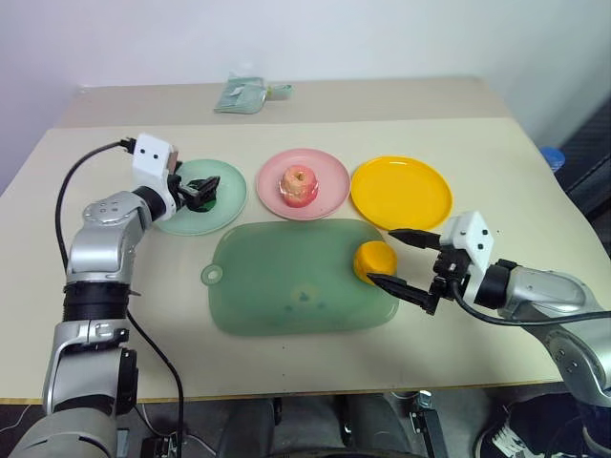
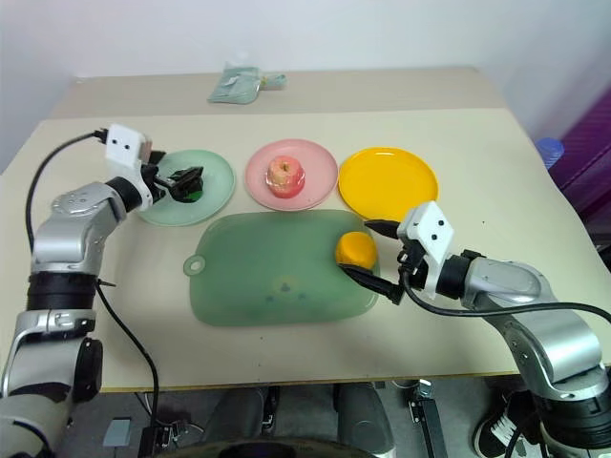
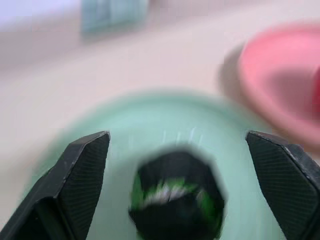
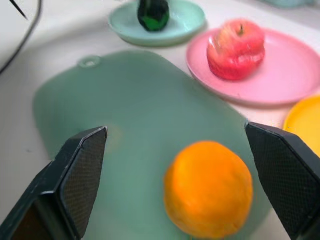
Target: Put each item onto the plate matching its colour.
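Landmark is the green board [image 1: 291, 277] in the middle of the table [image 1: 496, 153]. Three plates sit in a row just past its far edge: mint plate [image 1: 229, 183] off the far left corner, pink plate [image 1: 329, 181] at the far middle, yellow plate [image 1: 401, 191] off the far right corner. Apple [image 1: 298, 185] sits on the pink plate, matched. Dark green ball [image 4: 153, 13] sits on the mint plate, matched. Orange [image 1: 375, 260] is on the board, at its right edge, not on any plate; the yellow plate is bare. Left gripper [image 1: 198, 192] is over the mint plate, beyond the board's left end, fingers spread wide; the wrist view shows the ball lying between the two fingers [image 3: 82, 172] with clear gaps on both sides, so it is released, not gripped. Right gripper [image 1: 393, 258] is at the board's right edge, pointing in across it, fingers splayed, one on the far side of the orange and one on the near side. In the wrist view neither finger touches the fruit, so nothing is held there. A pale green packet [image 1: 241, 95] lies well beyond the board, near the table's far edge.
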